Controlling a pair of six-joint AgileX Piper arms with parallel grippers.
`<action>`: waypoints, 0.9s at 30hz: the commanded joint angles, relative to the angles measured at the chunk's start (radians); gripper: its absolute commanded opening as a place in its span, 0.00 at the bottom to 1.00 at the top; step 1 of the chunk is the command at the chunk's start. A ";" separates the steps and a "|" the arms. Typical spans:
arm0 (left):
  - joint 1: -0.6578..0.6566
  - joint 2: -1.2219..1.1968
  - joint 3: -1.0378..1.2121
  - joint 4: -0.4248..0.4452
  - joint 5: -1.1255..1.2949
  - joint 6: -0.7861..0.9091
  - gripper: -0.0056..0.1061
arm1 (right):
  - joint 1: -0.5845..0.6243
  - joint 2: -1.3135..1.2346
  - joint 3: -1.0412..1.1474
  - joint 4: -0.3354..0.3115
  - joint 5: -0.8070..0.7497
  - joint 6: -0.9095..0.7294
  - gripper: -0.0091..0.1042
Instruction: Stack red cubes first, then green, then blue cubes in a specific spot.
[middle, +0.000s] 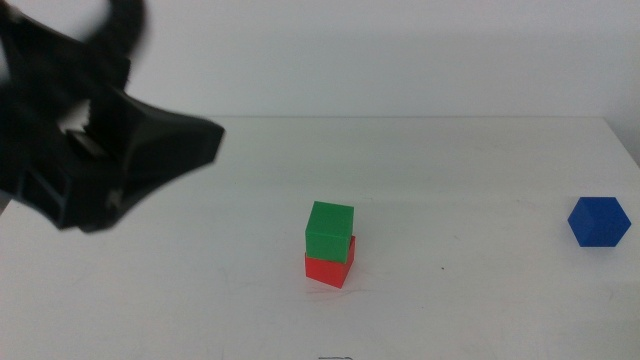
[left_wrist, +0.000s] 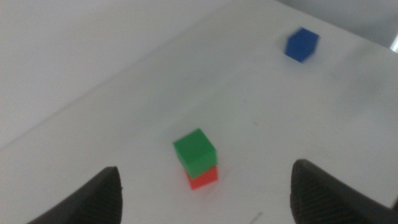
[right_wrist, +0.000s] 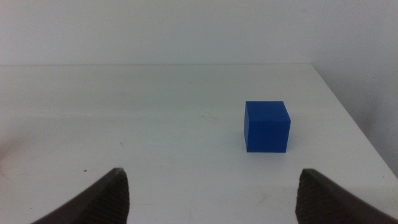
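- The red cube sits on the white table, near the front and about in the middle. That must be the chosen spot, though nothing marks it.
- The green cube sits right on top of the red one. It is turned a little, so its edges do not quite line up with the red cube's.
- So I think two steps are done: red is down and green is on it. One step is left, which is putting the blue cube on top.
- The blue cube lies alone, well off to the right near the table's edge. Nothing touches it.
- The left gripper hangs in the air at the left side, well apart from the little tower. Its jaws are spread wide and hold nothing. Seen from its wrist, the tower shows between the two jaws, farther down on the table.
- The right gripper is out of sight in the middle view. Its own wrist view shows its jaws spread wide and empty too. It points at the blue cube, which lies ahead of it and apart from the jaws.
- I guess the right gripper is the one to fetch the blue cube, since it is nearest.
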 joint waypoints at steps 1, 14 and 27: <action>-0.001 0.006 -0.035 -0.044 -0.047 0.036 0.87 | -0.006 -0.022 -0.017 -0.009 -0.070 -0.008 0.89; 0.171 0.145 -0.154 -0.368 0.069 0.316 0.87 | -0.006 -0.022 -0.017 -0.009 -0.070 -0.008 0.89; 0.612 0.195 -0.152 -0.793 0.222 0.653 0.87 | -0.006 -0.022 -0.017 -0.009 -0.070 -0.008 0.89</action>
